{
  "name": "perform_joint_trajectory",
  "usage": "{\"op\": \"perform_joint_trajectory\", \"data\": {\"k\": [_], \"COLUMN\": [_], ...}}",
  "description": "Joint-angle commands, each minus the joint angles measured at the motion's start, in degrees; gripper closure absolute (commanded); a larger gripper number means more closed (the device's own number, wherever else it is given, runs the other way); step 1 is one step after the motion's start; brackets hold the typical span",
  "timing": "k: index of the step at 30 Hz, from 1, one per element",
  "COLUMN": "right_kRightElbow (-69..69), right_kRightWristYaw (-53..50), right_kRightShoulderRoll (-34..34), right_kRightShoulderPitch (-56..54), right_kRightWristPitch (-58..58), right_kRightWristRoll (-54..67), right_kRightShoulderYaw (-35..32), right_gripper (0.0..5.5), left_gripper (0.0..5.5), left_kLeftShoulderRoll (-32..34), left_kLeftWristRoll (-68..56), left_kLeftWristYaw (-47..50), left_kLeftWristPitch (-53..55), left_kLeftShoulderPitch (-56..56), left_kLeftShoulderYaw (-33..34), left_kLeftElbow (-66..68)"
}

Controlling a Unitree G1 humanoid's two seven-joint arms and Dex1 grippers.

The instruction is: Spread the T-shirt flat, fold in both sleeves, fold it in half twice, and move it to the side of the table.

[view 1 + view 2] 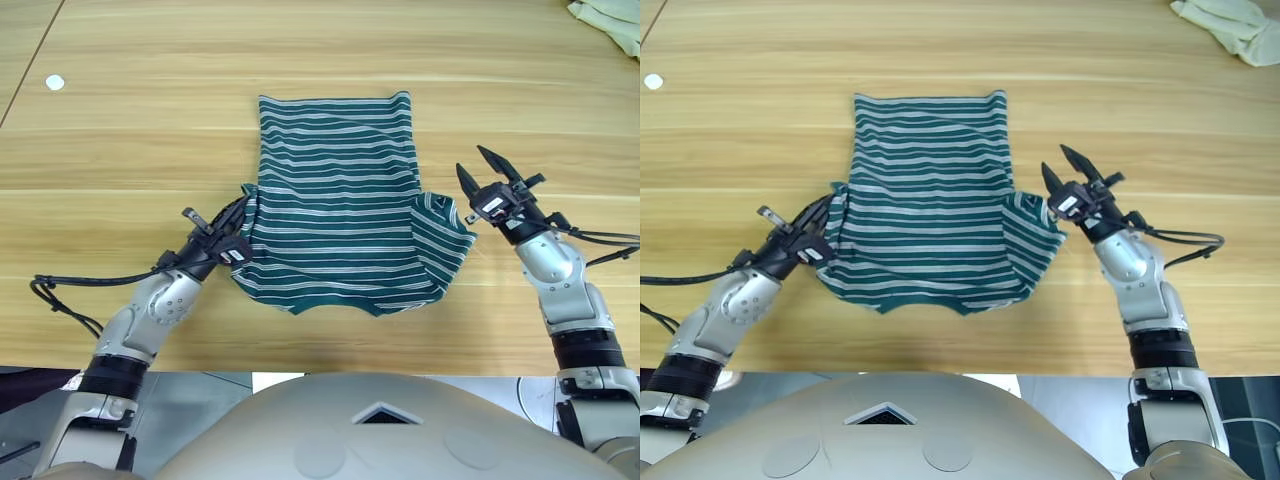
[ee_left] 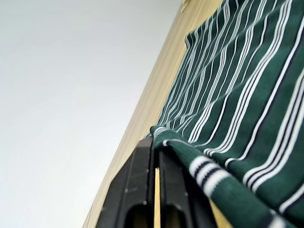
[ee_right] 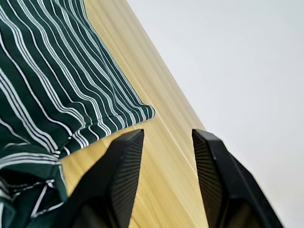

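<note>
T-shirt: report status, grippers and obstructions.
Left gripper shut on T-shirt edge. Right gripper open beside right sleeve. T-shirt flat, that sleeve bunched. Pale cloth at far corner, not in the way.

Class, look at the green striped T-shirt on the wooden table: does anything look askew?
The green striped T-shirt lies unevenly: its right sleeve is sticking out and rumpled, bulging beside the open right gripper, while the left gripper pinches the other sleeve's edge.

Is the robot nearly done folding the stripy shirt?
Not yet. The shirt lies flat on the table, and its right sleeve still sticks out. The left pincer pinches the left sleeve; the right pincer is open. The right sleeve's fold, both halvings and the move remain.
</note>
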Motion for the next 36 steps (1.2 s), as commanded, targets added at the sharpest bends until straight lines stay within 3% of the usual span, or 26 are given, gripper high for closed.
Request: {"op": "perform_joint_trajectory", "data": {"k": [1, 6, 17, 24, 32, 36], "right_kRightElbow": [0.4, 0.1, -0.6, -6.9, -6.3, -3.4], "right_kRightWristYaw": [0.3, 0.5, 0.4, 2.0, 2.3, 1.3], "right_kRightShoulderRoll": [0.3, 0.3, -1.5, -9.7, -15.1, -19.0], "right_kRightShoulderPitch": [-1.0, -1.3, 0.3, 7.3, 14.0, 18.8], "right_kRightWristPitch": [-0.3, -0.1, 0.4, 0.4, -1.4, -3.1], "right_kRightWristRoll": [-0.3, -0.2, -1.2, -3.1, -9.5, -17.3], "right_kRightShoulderYaw": [0.6, 1.1, 0.3, -6.0, -6.7, -4.1], "right_gripper": [3.64, 3.64, 3.64, 3.64, 3.64, 3.64], "left_gripper": [5.47, 5.47, 3.68, 2.53, 2.53, 2.53], "left_kLeftShoulderRoll": [-1.3, -1.8, -2.3, -2.9, -3.6, -2.3], "left_kLeftWristRoll": [1.2, 2.5, -3.3, -11.9, -10.8, -13.9], "left_kLeftWristYaw": [-1.1, -4.8, -11.9, -17.2, -16.0, -13.9], "left_kLeftWristPitch": [-1.6, -1.7, -1.8, -3.8, -3.3, -5.7], "left_kLeftShoulderPitch": [-1.3, -2.2, -1.6, 3.1, 2.8, 4.5], "left_kLeftShoulderYaw": [-2.9, -7.4, -11.3, -13.5, -11.8, -6.4], "left_kLeftElbow": [1.3, 5.0, 8.6, 4.8, 4.7, -2.5]}}
